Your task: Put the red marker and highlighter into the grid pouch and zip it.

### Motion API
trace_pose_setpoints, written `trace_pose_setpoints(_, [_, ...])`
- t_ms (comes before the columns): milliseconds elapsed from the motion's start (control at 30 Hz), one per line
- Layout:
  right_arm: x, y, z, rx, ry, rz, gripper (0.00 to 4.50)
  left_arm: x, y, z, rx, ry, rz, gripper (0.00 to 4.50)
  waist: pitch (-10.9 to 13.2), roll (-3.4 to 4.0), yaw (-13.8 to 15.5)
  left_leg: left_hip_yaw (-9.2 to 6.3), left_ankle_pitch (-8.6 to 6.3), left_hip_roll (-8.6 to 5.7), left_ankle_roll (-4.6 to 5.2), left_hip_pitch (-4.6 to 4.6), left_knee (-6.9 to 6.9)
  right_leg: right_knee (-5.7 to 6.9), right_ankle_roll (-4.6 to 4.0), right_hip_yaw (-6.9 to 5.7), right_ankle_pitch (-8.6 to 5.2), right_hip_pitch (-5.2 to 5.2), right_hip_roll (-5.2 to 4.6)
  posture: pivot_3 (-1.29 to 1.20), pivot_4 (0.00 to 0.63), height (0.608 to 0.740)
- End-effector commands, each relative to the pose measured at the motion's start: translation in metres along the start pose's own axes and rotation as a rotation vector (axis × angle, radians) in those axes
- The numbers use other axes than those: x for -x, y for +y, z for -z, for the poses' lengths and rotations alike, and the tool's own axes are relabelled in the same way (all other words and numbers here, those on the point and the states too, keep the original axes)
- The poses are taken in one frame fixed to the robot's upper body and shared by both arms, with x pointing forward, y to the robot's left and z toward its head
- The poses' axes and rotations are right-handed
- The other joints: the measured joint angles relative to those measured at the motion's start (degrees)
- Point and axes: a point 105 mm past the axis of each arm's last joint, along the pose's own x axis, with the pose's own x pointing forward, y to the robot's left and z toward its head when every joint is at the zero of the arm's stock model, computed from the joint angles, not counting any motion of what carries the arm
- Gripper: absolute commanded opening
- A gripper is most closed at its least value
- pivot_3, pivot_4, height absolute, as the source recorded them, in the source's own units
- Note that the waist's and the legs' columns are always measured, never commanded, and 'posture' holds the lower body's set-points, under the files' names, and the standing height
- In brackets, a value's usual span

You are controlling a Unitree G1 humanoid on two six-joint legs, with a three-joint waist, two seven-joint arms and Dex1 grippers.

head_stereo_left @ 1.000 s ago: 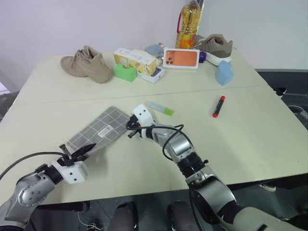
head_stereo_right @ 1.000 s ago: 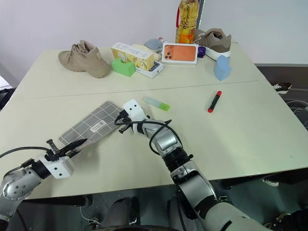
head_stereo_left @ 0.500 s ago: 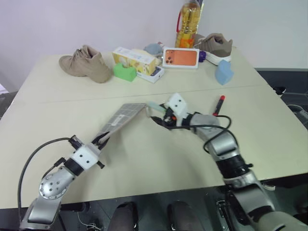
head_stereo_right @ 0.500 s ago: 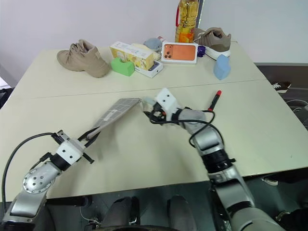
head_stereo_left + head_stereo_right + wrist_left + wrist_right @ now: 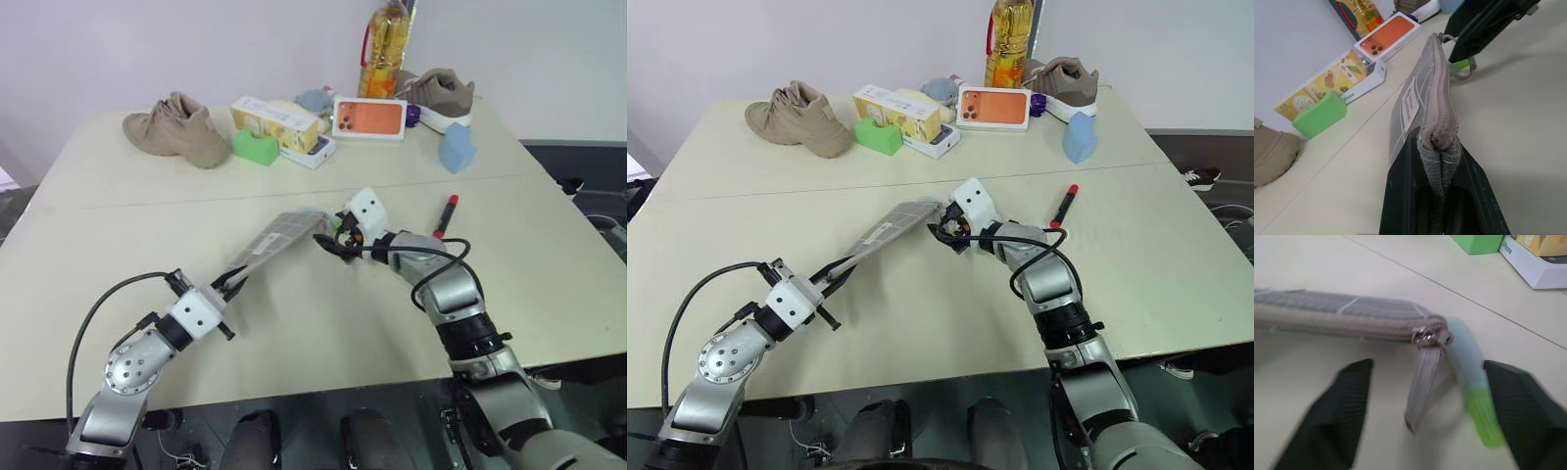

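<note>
A pale cream table (image 5: pixel 549 294) is filling the scene, standing against a plain white wall (image 5: pixel 98 49), with dark floor showing past its right edge.

Starting at the left, the left gripper (image 5: pixel 231 284) is clenching one end of the flat grey fabric pouch with white grid lines (image 5: pixel 279 238), holding it on edge and tilted up off the table. The pouch is stretching away from that gripper toward the right gripper, zipper seam uppermost, with its small white label facing the side.

At the pouch's far end, the right gripper (image 5: pixel 942 236) is standing with its black fingers spread apart, gripping nothing. The grey zipper pull (image 5: pixel 1422 377) is hanging loose between those fingers. The stubby highlighter with a pale blue-green body and bright green cap (image 5: pixel 1473 396) is lying on the table just beside the pull, near one fingertip.

Further right, well apart from the right gripper, the slim red marker with a black middle (image 5: pixel 446 215) is lying on the table.

Along the far edge beyond both grippers are lying a tan shoe (image 5: pixel 176 127), a green block (image 5: pixel 255 147), an orange phone box (image 5: pixel 369 118) and a blue block (image 5: pixel 456 149).
</note>
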Motion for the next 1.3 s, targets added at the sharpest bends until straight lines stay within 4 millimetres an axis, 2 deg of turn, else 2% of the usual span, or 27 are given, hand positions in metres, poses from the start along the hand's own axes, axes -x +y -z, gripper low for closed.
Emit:
trace_pose_setpoints(33, [0.001, -0.001, -0.017, 0.008, -0.053, 0.002, 1.55, 0.000, 0.000, -0.010, -0.018, -0.033, -0.006, 0.00, 0.0, 0.00, 0.3, 0.00, 0.00, 0.00, 0.00, 0.00, 0.00, 0.00, 0.00, 0.00, 0.00, -0.01, 0.00, 0.00, 0.150, 0.740])
trace_pose_setpoints(133, [0.002, 0.004, -0.018, 0.023, -0.054, -0.012, 0.04, 0.001, 0.000, -0.009, -0.023, -0.025, -0.014, 0.00, 0.0, 0.00, 0.5, 0.01, 0.00, 0.00, 0.00, 0.00, 0.00, 0.00, 0.00, 0.00, 0.00, -0.01, 0.00, 0.00, 0.150, 0.740])
trace_pose_setpoints(300, [0.005, 0.016, -0.018, 0.128, -0.019, -0.067, 0.04, 0.000, -0.001, -0.006, -0.025, -0.016, -0.024, 0.00, 0.0, 0.00, 0.6, 0.01, 0.00, 0.00, 0.00, 0.00, 0.01, -0.01, 0.00, 0.01, 0.00, 0.00, 0.00, 0.00, 0.150, 0.740])
trace_pose_setpoints(633, [0.020, 0.082, -0.032, 0.447, -0.045, -0.354, 0.04, -0.031, -0.014, -0.009, 0.005, -0.028, -0.043, 0.00, 0.0, -0.04, 0.7, -0.04, 0.00, 0.00, 0.00, 0.00, 0.06, 0.00, 0.01, -0.01, 0.00, 0.03, 0.06, 0.00, 0.150, 0.740])
trace_pose_setpoints(800, [0.028, 0.115, -0.043, 0.494, -0.096, -0.477, 0.04, -0.052, -0.015, -0.016, 0.014, -0.054, -0.073, 0.00, 0.0, -0.08, 0.7, -0.08, 0.00, -0.01, 0.00, 0.00, 0.09, 0.01, 0.02, -0.02, 0.01, 0.04, 0.09, 0.00, 0.150, 0.740])
trace_pose_setpoints(1167, [0.029, 0.123, -0.054, 0.641, -0.140, -0.514, 0.04, -0.089, -0.003, -0.014, -0.025, -0.047, -0.201, 0.00, 0.0, -0.12, 0.9, -0.09, 0.01, -0.02, 0.01, 0.00, 0.16, 0.01, 0.08, -0.07, 0.04, 0.07, 0.20, 0.00, 0.150, 0.740])
trace_pose_setpoints(1300, [0.029, 0.124, -0.056, 0.655, -0.155, -0.512, 0.04, -0.094, -0.003, -0.015, -0.036, -0.052, -0.214, 0.00, 0.1, -0.13, 0.9, -0.09, 0.01, -0.02, 0.01, 0.00, 0.16, 0.00, 0.08, -0.07, 0.04, 0.06, 0.22, 0.00, 0.150, 0.740])
